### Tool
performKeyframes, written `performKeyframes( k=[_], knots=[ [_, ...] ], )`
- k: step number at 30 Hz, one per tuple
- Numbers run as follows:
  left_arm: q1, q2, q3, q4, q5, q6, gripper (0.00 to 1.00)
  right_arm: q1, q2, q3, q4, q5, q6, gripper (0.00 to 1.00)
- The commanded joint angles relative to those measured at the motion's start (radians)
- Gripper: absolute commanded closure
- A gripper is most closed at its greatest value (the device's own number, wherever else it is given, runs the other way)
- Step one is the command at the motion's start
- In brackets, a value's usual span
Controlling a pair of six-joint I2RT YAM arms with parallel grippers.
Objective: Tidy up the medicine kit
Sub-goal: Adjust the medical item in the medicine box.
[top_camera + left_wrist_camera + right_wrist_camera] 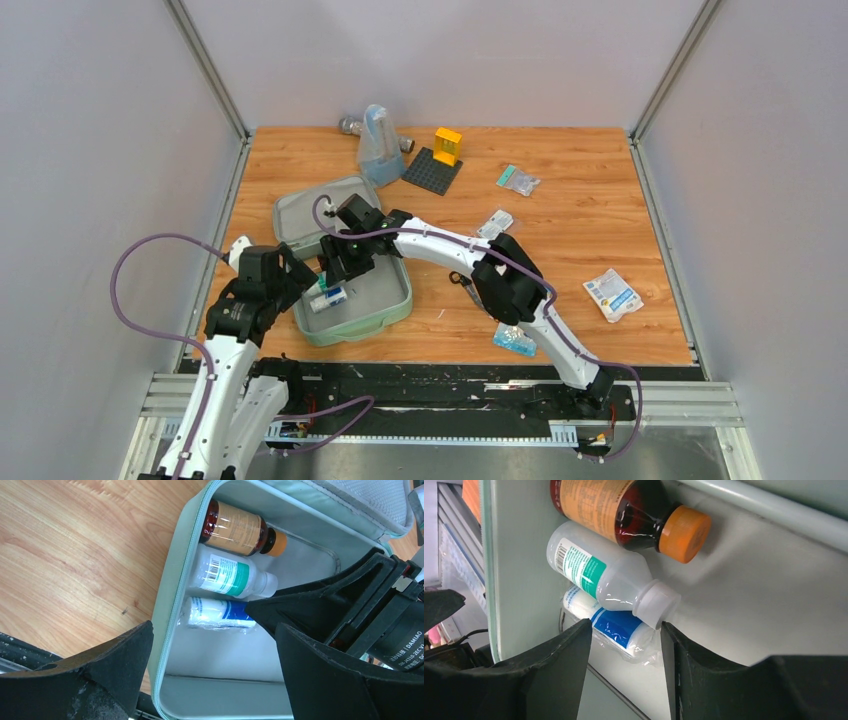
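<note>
The medicine kit lies open: its mint-green tray (pixel 405 300) is at the front left and its lid (pixel 296 214) lies behind it. Along the tray's wall (pixel 172 580) lie a brown bottle with an orange cap (pixel 235 527), a white bottle with a green label (pixel 225 572) and a wrapped white-and-blue roll (pixel 215 612). My right gripper (pixel 625 625) hangs over the tray, jaws open. The roll (pixel 616 627) rests on the tray floor just past its tips, with no clear gap on either side. My left gripper (pixel 214 630) stands wide open above the tray's near left corner, holding nothing.
A translucent bluish pouch (pixel 378 145) and a dark grey baseplate (pixel 432 170) with a yellow block (pixel 447 145) sit at the back. Small packets (pixel 518 180) (pixel 495 223) (pixel 612 295) (pixel 515 341) lie scattered right of the kit. The right arm spans the table's middle.
</note>
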Motion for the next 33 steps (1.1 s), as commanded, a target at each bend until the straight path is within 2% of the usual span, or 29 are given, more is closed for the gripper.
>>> performKeyframes(
  k=[1, 9, 16, 22, 26, 33],
  knots=[
    [0.008, -0.002, 0.007, 0.034, 0.002, -0.007, 0.00, 0.011, -0.006, 0.049, 0.032, -0.063, -0.049, 0.46],
    [0.008, -0.018, 0.015, 0.014, -0.012, -0.005, 0.00, 0.009, -0.013, 0.046, 0.040, -0.078, -0.052, 0.45],
    [0.008, -0.035, 0.042, -0.016, -0.029, 0.002, 0.00, -0.007, -0.114, -0.015, 0.038, -0.010, -0.066, 0.40],
    [0.008, -0.056, 0.080, -0.033, -0.041, 0.001, 0.00, -0.015, -0.274, -0.115, 0.028, 0.073, -0.095, 0.34],
    [0.008, -0.064, 0.112, -0.043, -0.037, 0.010, 0.00, -0.015, -0.415, -0.241, 0.028, 0.155, -0.106, 0.30],
    [0.008, -0.078, 0.157, -0.047, -0.008, 0.035, 0.00, -0.021, -0.694, -0.501, 0.028, 0.429, -0.090, 0.22]
  ],
)
